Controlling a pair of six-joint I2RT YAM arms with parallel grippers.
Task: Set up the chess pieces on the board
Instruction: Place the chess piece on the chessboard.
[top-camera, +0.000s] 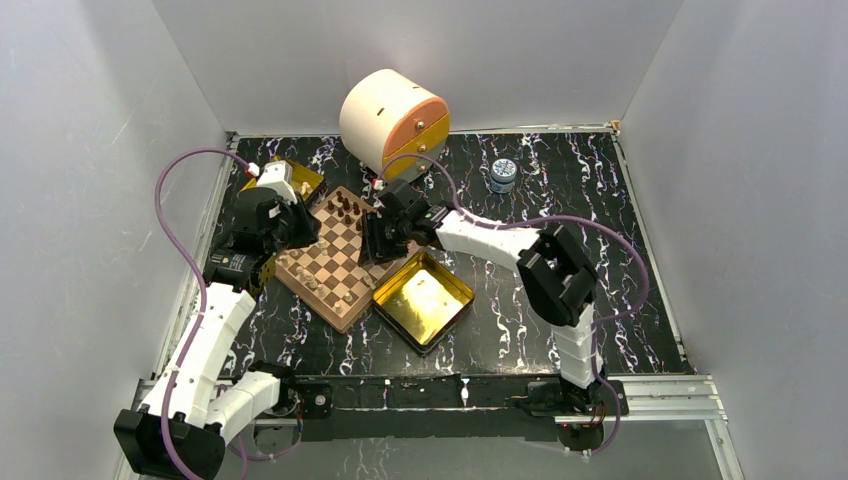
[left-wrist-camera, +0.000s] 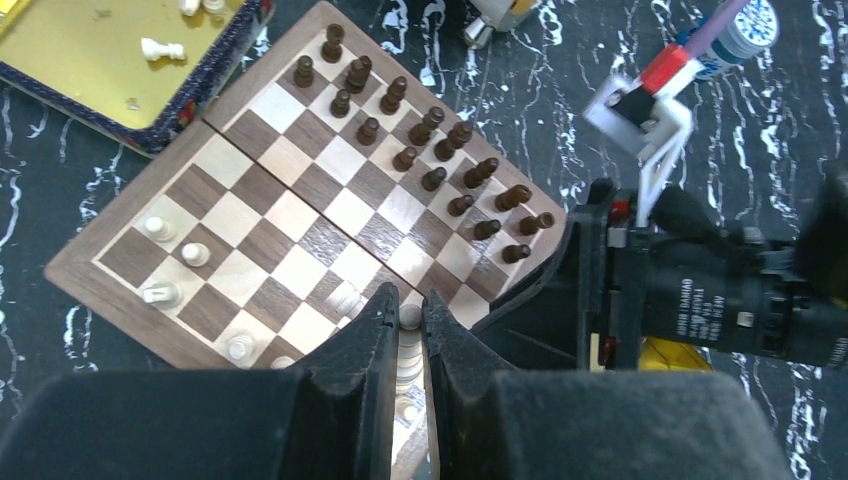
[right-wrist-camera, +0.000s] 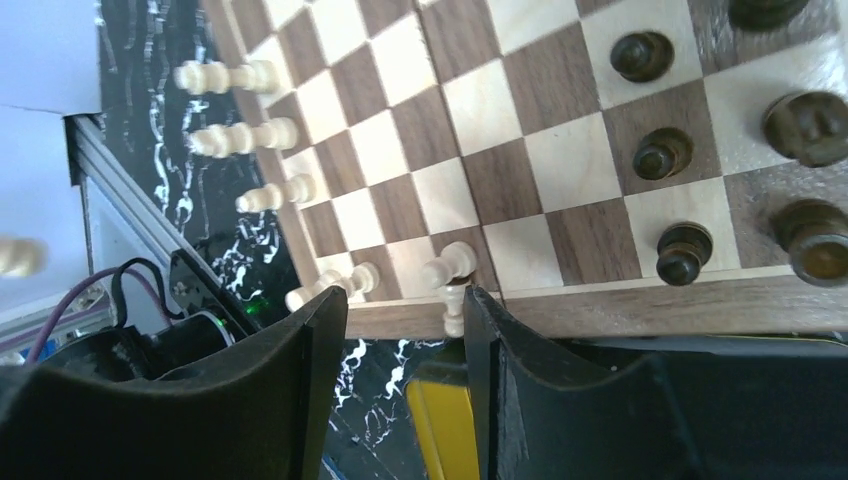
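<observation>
The board (top-camera: 335, 262) lies between my arms. Dark brown pieces (left-wrist-camera: 430, 150) stand in two rows along its far right side. A few light tan pieces (left-wrist-camera: 160, 228) stand at its near left. My left gripper (left-wrist-camera: 406, 318) is shut on a light tan piece (left-wrist-camera: 410, 318) and holds it above the board; in the top view it (top-camera: 303, 234) is over the board's left side. My right gripper (right-wrist-camera: 405, 310) is open at the board's rim (right-wrist-camera: 620, 305). A light piece (right-wrist-camera: 455, 308) stands below its right finger (right-wrist-camera: 490, 340). Another light piece (right-wrist-camera: 447, 267) is on the corner square.
An open gold tin (top-camera: 425, 298) lies right of the board. A second tin (left-wrist-camera: 90, 60) holding loose light pieces (left-wrist-camera: 160, 47) lies behind the board's left side. A white and orange round container (top-camera: 393, 120) and a small blue jar (top-camera: 503, 174) stand at the back.
</observation>
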